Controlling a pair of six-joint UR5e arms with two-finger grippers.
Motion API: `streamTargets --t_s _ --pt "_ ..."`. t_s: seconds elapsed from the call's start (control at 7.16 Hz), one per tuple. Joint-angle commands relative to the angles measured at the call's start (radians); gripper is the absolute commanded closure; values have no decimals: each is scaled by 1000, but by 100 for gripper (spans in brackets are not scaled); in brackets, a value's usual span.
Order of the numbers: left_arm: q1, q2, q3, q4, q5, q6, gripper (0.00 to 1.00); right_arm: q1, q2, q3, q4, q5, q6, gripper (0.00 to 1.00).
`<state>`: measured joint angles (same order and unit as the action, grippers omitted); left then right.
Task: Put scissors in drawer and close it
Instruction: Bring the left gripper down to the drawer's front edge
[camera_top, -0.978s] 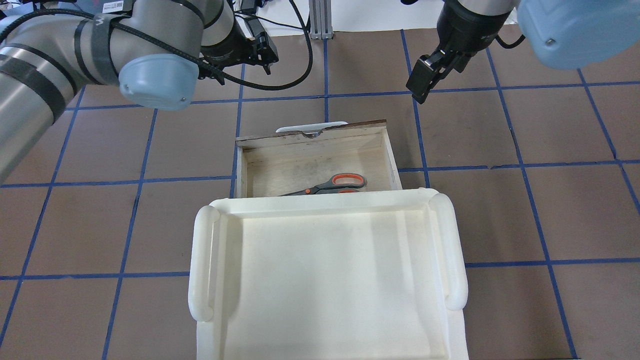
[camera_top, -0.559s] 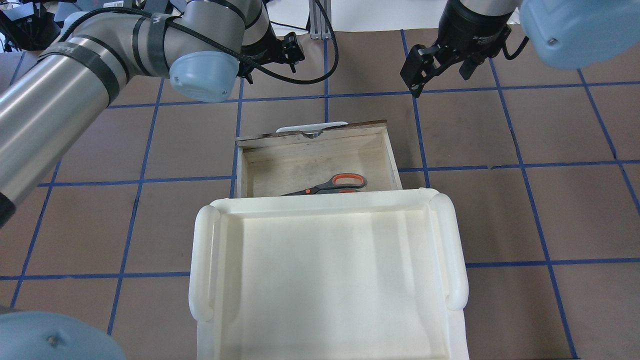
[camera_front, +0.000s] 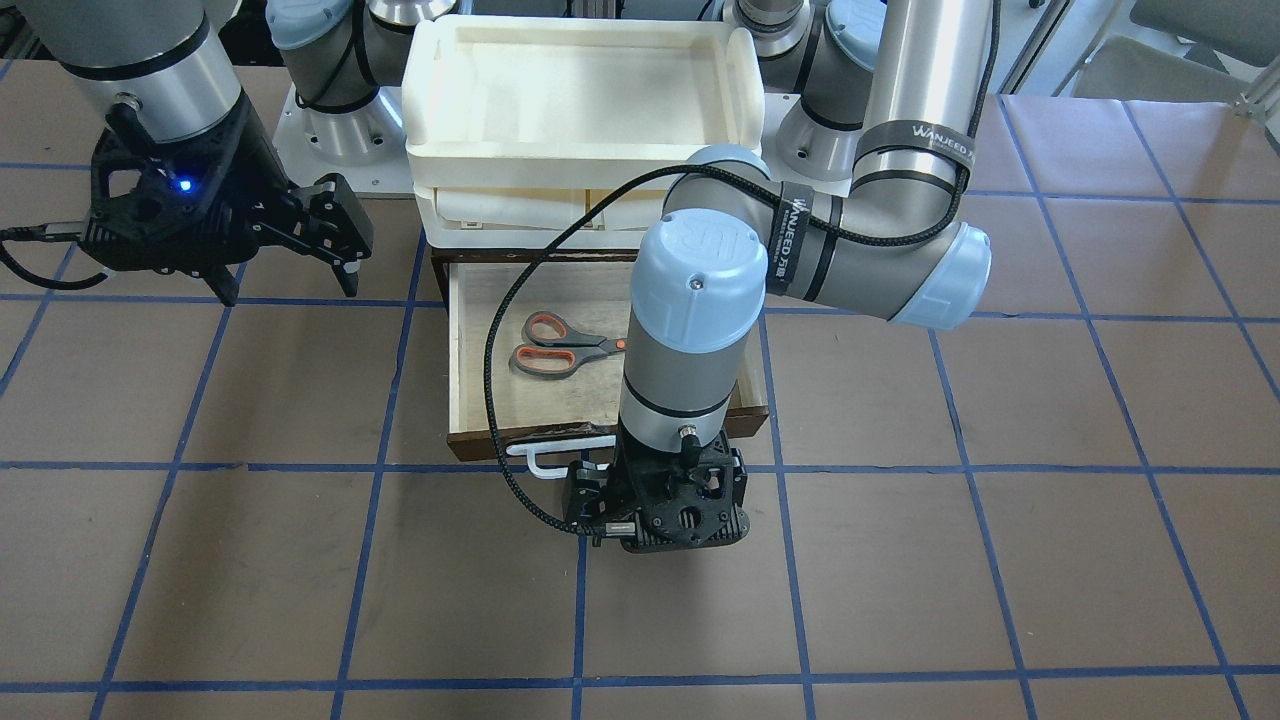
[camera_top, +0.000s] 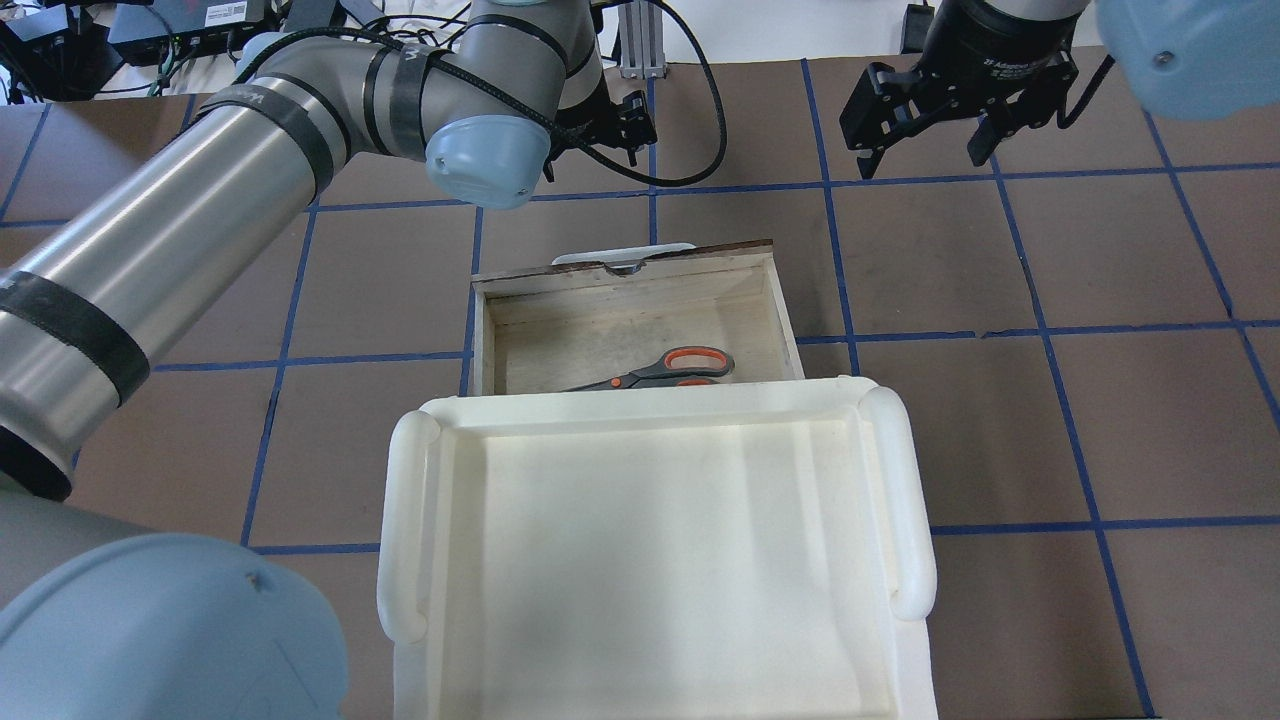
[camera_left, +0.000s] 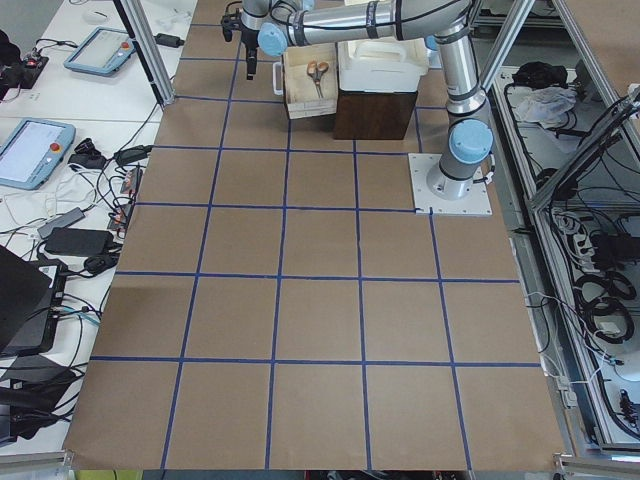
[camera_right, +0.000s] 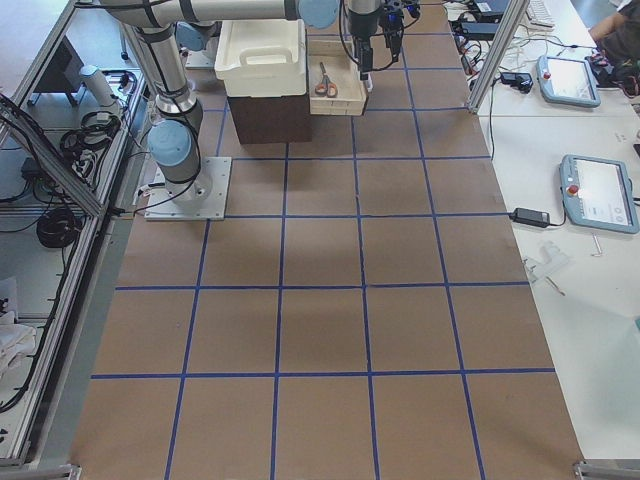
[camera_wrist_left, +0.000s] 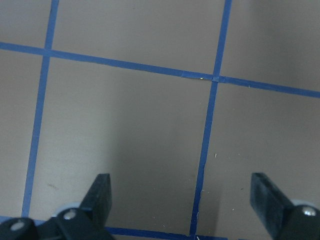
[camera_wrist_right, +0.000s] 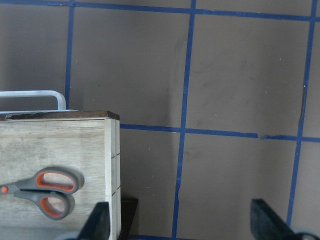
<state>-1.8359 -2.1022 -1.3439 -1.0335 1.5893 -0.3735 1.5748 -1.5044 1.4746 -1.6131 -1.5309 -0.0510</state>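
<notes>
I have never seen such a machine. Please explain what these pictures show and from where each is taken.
A two-armed robot stands at a brown table. Four fixed cameras look from above, from the front and from both table ends; two more sit on the wrists. The scissors lie in the open wooden drawer, pulled out below a white tray. The left gripper hangs just beyond the drawer's handle; the right gripper is off to one side. Both are open and empty.
</notes>
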Motion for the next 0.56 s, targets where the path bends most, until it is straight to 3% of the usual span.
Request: streamTargets --t_s 0.0,0.28,0.42 --pt "-6 -59 38 -8 -3 60 0 -6 -10 1 13 0 77 0" --pt "-17 -97 43 -66 -17 51 0 -6 -11 9 15 0 65 0" --pt "-16 -96 69 -214 -35 56 0 -6 -11 9 15 0 59 0"
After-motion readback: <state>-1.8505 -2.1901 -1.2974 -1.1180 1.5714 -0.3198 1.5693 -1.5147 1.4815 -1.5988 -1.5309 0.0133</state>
